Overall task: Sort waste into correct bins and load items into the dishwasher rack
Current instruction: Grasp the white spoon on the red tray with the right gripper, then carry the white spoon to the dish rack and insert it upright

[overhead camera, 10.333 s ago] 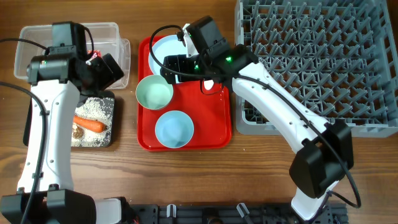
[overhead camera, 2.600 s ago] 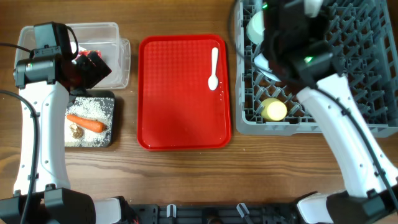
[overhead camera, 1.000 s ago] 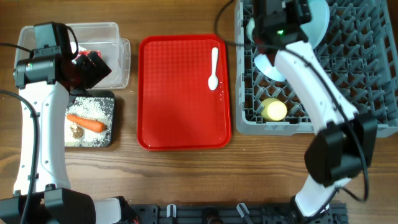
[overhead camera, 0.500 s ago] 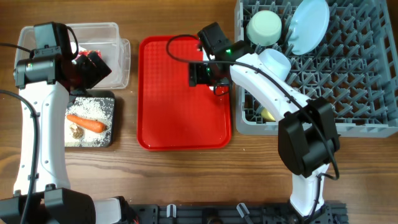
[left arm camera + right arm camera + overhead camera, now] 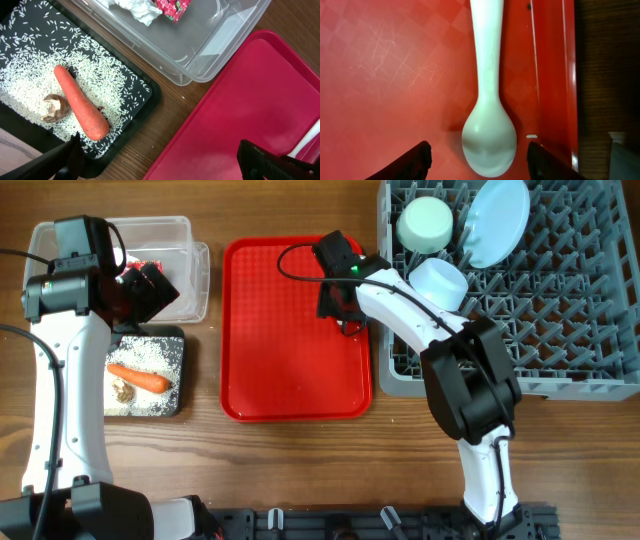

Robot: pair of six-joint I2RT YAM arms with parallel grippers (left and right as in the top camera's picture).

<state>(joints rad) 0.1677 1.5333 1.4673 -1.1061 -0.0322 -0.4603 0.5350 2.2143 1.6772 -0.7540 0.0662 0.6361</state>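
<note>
The white spoon [image 5: 487, 75] lies on the flat red tray [image 5: 395, 75] near its right rim. My right gripper [image 5: 480, 165] is open, one finger on each side of the spoon's bowl; in the overhead view it [image 5: 338, 298] hides most of the spoon. My left gripper [image 5: 165, 165] is open and empty, held above the black tray [image 5: 145, 97] and the clear tub [image 5: 220, 45]. The carrot [image 5: 80, 107], rice [image 5: 35, 65] and brown scrap [image 5: 54, 107] lie in the black tray. Tissue [image 5: 135, 6] and wrapper [image 5: 172, 7] lie in the tub.
The grey rack [image 5: 560, 330] at the right holds a mint bowl [image 5: 425, 222], a blue plate [image 5: 497, 220] on edge and a blue bowl [image 5: 438, 280]. My right arm crosses the rack's front left corner. The yellow cup is hidden.
My right arm has swung from the rack over to the red tray and come down around the spoon. The left arm has not moved.
</note>
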